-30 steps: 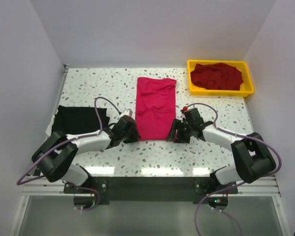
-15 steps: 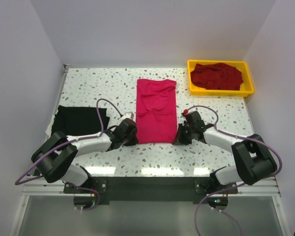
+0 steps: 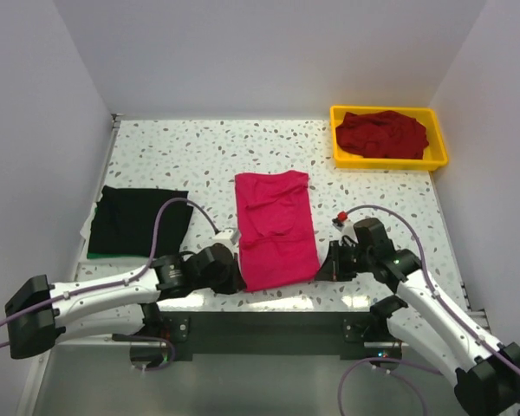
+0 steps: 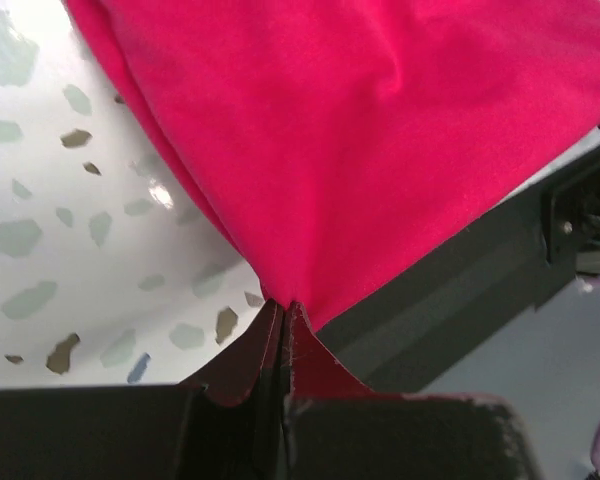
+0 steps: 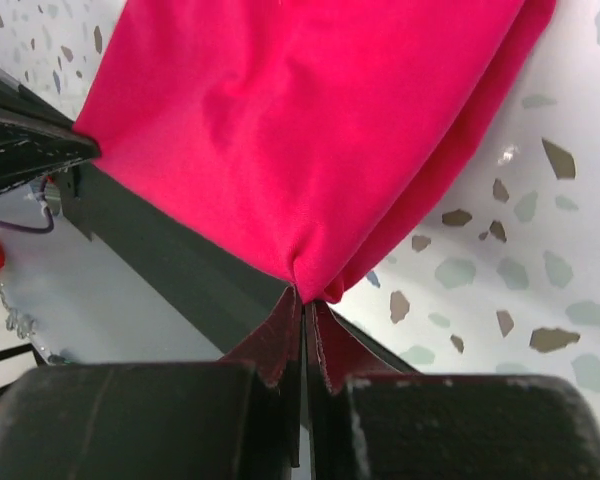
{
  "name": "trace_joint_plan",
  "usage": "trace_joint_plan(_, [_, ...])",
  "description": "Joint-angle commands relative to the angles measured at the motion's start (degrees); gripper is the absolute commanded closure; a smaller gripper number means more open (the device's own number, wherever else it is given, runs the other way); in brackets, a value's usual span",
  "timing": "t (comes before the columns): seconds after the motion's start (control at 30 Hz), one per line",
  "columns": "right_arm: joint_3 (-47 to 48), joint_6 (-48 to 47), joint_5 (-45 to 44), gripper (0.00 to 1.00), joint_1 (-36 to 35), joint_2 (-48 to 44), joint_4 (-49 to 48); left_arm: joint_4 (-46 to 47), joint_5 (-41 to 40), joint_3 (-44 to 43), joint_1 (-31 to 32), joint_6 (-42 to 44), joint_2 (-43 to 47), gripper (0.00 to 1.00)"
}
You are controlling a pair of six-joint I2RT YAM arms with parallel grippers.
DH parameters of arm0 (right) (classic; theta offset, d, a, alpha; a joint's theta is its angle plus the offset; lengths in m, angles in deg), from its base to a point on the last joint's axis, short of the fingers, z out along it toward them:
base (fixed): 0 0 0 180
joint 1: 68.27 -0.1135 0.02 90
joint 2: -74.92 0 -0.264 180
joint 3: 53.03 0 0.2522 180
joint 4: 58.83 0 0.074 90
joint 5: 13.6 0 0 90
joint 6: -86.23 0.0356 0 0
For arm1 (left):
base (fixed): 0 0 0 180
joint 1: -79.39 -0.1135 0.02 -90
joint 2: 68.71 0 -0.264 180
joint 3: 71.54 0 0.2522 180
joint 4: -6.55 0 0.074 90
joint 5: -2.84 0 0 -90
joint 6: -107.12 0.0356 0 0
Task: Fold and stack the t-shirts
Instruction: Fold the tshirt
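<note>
Tabletop (image 3: 173, 156), speckled white, seen from above, with both arms reaching in from its near edge.

Bright pink-red t-shirt (image 3: 276, 227): folded into a long narrow rectangle, it lies in the middle of the table, its near end held up off the surface by both grippers. Its long axis runs from far to near, and its near edge stops just short of the table's front edge.

Black t-shirt (image 3: 137, 221): spread flat by the table's left edge, apart from the pink-red one, with bare tabletop between them.

Yellow tray (image 3: 390, 163): it stands at the far right corner of the table. A dark maroon t-shirt (image 3: 381, 134) lies crumpled inside it.

Left gripper (image 3: 237, 277): low at the near left corner of the pink-red t-shirt. In the left wrist view its fingers (image 4: 235, 380) are pressed together with a pinch of pink-red cloth (image 4: 380, 150) between them, and the fabric fans out from the fingertips across the table.

Right gripper (image 3: 326, 264): low at the near right corner of the same shirt. The right wrist view shows its jaws likewise closed on a pinch of the pink-red fabric (image 5: 310, 130), which is gathered to a point at the fingertips (image 5: 330, 355).
</note>
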Motion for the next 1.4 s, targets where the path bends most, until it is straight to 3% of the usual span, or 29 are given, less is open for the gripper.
trace_joint_plan(0.0, [3.79,-1.13,0.23,1.00,-0.23,-1.22,9.38,-4.25,-2.17,-3.00,2.10,-3.17,4.07,1.00])
trace_joint_plan(0.13, [8.80,-1.75,-0.91,1.00,-0.24,2.19,9.40,-5.73,-6.10,-6.76,2.01,-2.03,4.78,1.00])
trace_joint_plan(0.27, [16.96,-0.96,-9.16,1.00,-0.23,6.23,8.70,-10.12,-12.70,-12.31,1.83,0.61,1.98,1.00])
trace_joint_plan(0.43, [25.67,-2.72,-12.78,1.00,0.20,13.01,9.67,-13.13,-18.86,-19.51,-0.88,3.68,-2.16,1.00])
trace_joint_plan(0.6, [30.34,-2.54,-18.13,1.00,0.99,18.46,2.64,-4.26,-16.76,-20.05,-9.49,10.36,-4.27,1.00])
trace_joint_plan(0.77, [36.84,-3.85,-17.97,1.00,3.27,24.08,-1.14,2.60,-16.41,-23.91,-15.47,15.11,-8.75,1.00])
trace_joint_plan(1.1, [45.89,-5.44,-12.43,1.00,8.29,38.49,-5.80,7.27,-13.69,-31.99,-24.09,19.68,-19.90,1.00])
trace_joint_plan(1.37, [55.56,-5.97,-10.06,1.00,11.01,55.79,-7.04,9.47,-10.35,-39.54,-30.33,21.09,-33.17,1.00])
